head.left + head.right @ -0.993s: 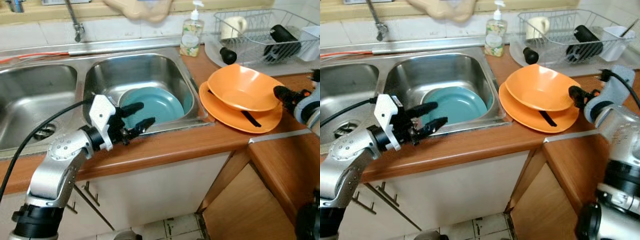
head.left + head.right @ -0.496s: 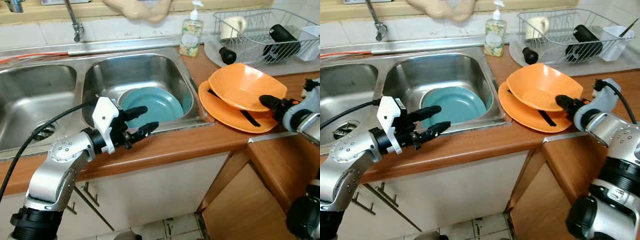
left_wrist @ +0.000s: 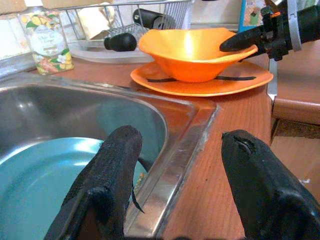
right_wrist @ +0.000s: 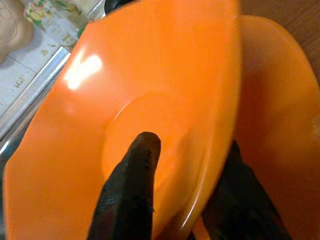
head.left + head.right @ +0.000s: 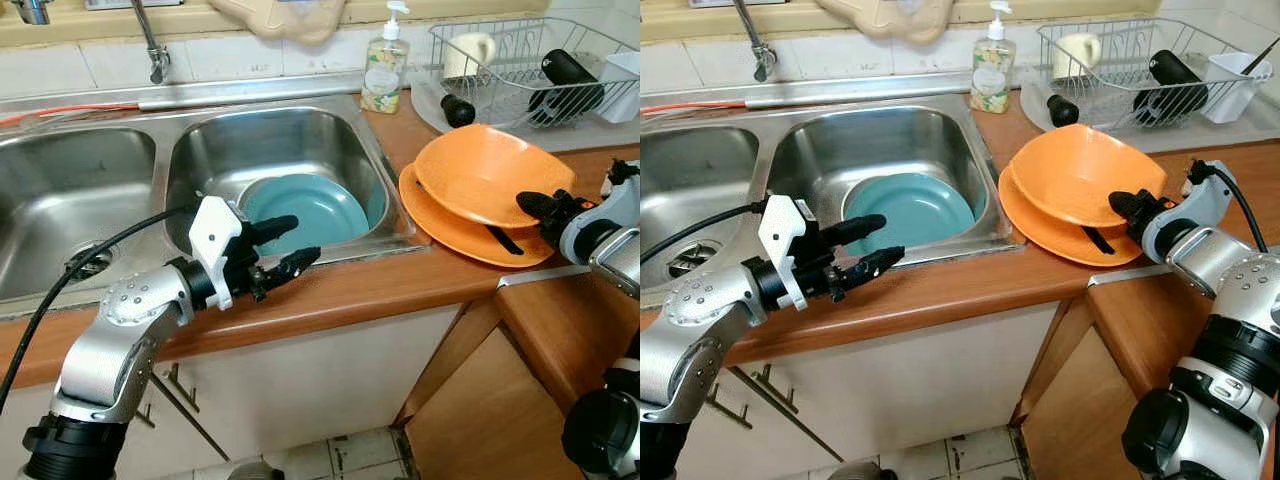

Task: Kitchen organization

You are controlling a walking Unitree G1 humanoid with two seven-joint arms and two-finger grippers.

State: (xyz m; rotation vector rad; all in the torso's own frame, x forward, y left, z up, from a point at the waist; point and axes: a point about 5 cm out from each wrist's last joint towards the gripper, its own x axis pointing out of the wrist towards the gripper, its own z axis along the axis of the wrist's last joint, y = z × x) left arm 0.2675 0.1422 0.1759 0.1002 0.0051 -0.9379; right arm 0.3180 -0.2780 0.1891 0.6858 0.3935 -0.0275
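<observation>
A: Bowl first. From the head views, the orange bowl [image 5: 492, 173] sits tilted on the orange plate [image 5: 445, 228], on the desk [image 5: 380, 285] just right of the sink [image 5: 270, 140]. The right tool [image 5: 531, 205] straddles the bowl's near rim.

B: And the left tool [image 5: 282, 243]?

A: Spread open, holding nothing, over the sink's front edge near the teal plate [image 5: 310, 205].

B: Left wrist view?

A: Same bowl, mouth up, leaning toward the sink; round, so no real long axis.

B: Right wrist view?

A: One finger [image 4: 131, 192] inside, one beneath the rim. Whether they pinch yet is unclear. Best to close firmly, then lift level.
</observation>
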